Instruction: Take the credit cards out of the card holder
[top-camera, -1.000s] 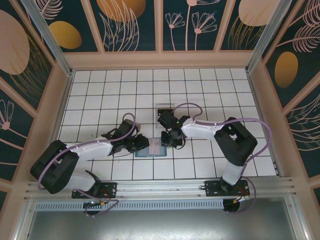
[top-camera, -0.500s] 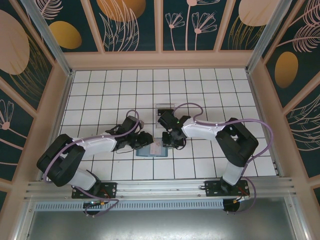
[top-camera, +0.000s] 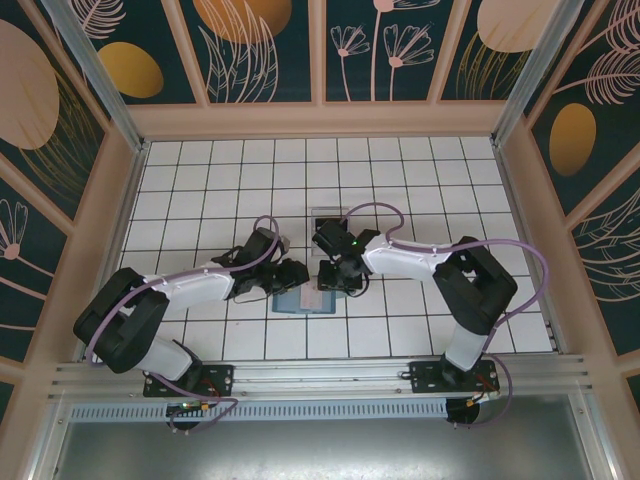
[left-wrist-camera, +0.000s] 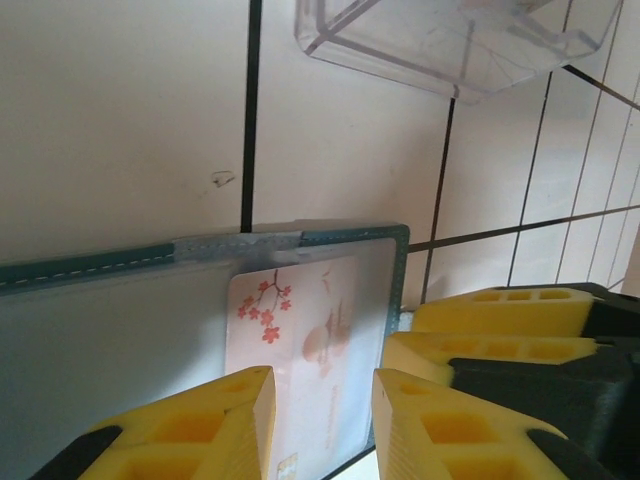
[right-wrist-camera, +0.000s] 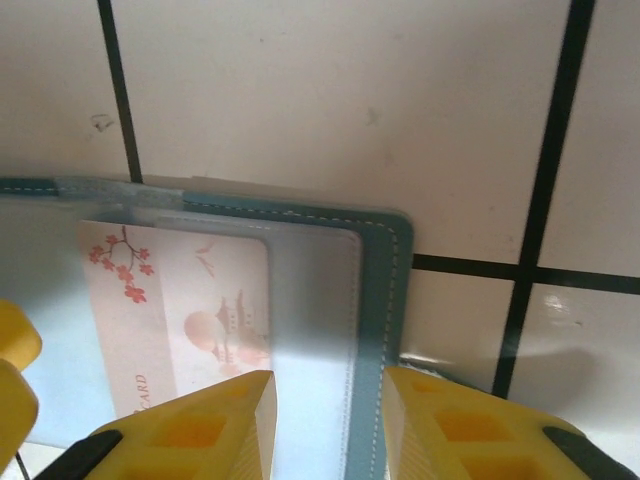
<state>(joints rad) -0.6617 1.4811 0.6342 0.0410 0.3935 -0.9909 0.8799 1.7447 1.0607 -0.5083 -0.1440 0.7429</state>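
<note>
The card holder (top-camera: 297, 306) lies open and flat on the tiled floor between the two arms, teal edge (right-wrist-camera: 385, 300) round a grey-blue inside (left-wrist-camera: 110, 340). One of the credit cards (left-wrist-camera: 300, 335), pale with red blossoms, sits in its right half under a clear sleeve (right-wrist-camera: 175, 310). My left gripper (left-wrist-camera: 323, 420) hovers just over that card, jaws apart, nothing pinched. The right gripper (right-wrist-camera: 325, 425) hangs over the holder's right edge, also open and empty. In the top view both grippers (top-camera: 288, 277) (top-camera: 335, 281) crowd the holder from left and right.
A clear plastic tray (top-camera: 328, 221) stands on the tiles just beyond the holder, also visible at the top of the left wrist view (left-wrist-camera: 450, 40). The right gripper's yellow fingers (left-wrist-camera: 500, 330) stand close beside my left one. Wooden walls enclose the floor.
The left arm has swung forward and right, up to the holder's left side. The right gripper has barely moved. Both pairs of jaws have widened.
</note>
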